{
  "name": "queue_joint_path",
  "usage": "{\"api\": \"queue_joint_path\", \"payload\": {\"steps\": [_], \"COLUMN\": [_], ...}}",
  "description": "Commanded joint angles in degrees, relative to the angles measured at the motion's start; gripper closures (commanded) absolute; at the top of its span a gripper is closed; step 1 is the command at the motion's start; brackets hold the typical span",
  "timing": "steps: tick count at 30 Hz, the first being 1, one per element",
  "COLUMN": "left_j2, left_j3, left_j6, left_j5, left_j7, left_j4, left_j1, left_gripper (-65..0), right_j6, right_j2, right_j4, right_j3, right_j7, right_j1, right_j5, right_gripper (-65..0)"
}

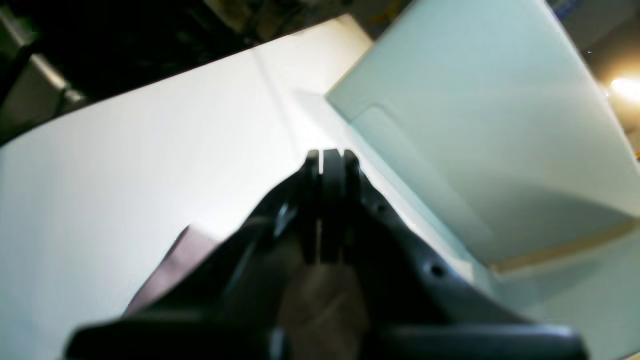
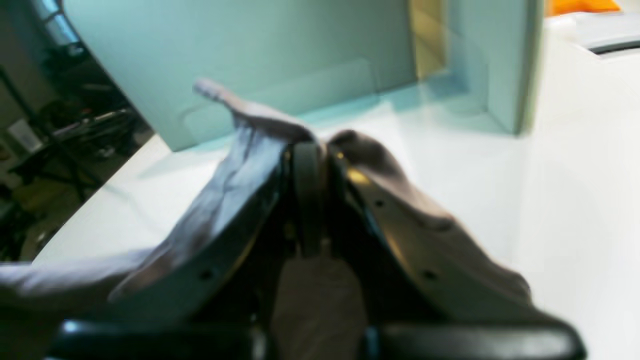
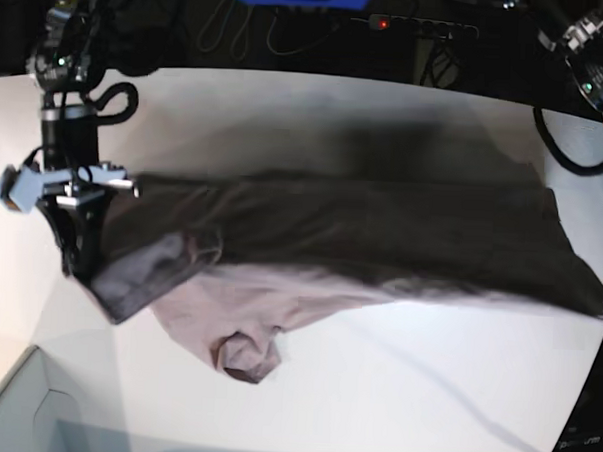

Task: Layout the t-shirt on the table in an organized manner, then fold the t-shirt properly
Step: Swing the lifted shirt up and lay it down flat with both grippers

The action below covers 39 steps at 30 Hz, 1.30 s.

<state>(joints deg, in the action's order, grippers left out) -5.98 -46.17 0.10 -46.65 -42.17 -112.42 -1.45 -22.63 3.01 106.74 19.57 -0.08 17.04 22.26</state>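
Observation:
The dusty mauve t-shirt (image 3: 361, 249) hangs stretched sideways above the white table (image 3: 424, 392), its lower part and ribbed collar (image 3: 246, 356) sagging onto the surface. My right gripper (image 2: 310, 150) is shut on the t-shirt (image 2: 240, 165), and cloth drapes over both its sides; in the base view the right gripper (image 3: 75, 251) stands at the left end of the shirt. My left gripper (image 1: 332, 155) is shut, with a flap of t-shirt (image 1: 170, 265) hanging beside it. In the base view the shirt's other corner runs taut to the right edge.
A pale grey box (image 1: 475, 125) stands close to the left gripper, and the grey box (image 2: 250, 60) also shows just beyond the right one; its corner (image 3: 23, 414) is at the table's near left. Cables and dark gear (image 3: 410, 31) line the curved far edge.

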Motion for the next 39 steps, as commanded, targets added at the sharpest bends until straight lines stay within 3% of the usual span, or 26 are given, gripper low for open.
{"api": "queue_joint_path", "payload": {"steps": [1, 6, 12, 15, 20, 30, 39], "left_j2": [-0.7, -2.0, -4.6, -5.8, -7.2, -13.0, -12.7], "left_j3": [1.1, 8.4, 16.6, 18.4, 18.8, 18.6, 16.6], "left_j6": [-0.2, -0.3, -0.3, -0.3, -0.4, -0.4, -0.4], "left_j5": [1.0, 9.2, 14.6, 14.7, 14.3, 9.9, 7.9], "left_j7": [0.8, 0.7, 0.7, 0.4, 0.6, 0.9, 0.9], "left_j4": [-0.9, -0.6, -0.9, -1.1, -1.8, -3.3, -3.4], "left_j1": [2.9, 13.7, 27.2, 32.5, 38.2, 41.8, 41.5], "left_gripper": [0.0, 0.0, 0.0, 0.0, 0.0, 0.0, 0.0], "right_j6": [-0.5, -0.5, -0.5, -0.5, -0.5, -0.3, -0.3], "right_j2": [-0.7, -2.7, -4.9, -6.6, -6.4, -5.8, -6.0], "right_j4": [1.2, 1.0, 1.3, 2.5, 6.6, 9.0, 9.3], "right_j3": [0.7, 1.0, 1.0, 1.0, 0.6, 0.8, 0.6], "right_j7": [0.8, -5.0, -5.0, -4.9, -4.8, -5.3, -8.9], "right_j1": [-2.8, -14.2, -25.3, -29.5, -34.5, -44.4, -52.2], "right_j5": [0.9, 0.9, 1.0, 1.0, 1.2, 1.2, 1.0], "right_gripper": [0.0, 0.0, 0.0, 0.0, 0.0, 0.0, 0.0]}}
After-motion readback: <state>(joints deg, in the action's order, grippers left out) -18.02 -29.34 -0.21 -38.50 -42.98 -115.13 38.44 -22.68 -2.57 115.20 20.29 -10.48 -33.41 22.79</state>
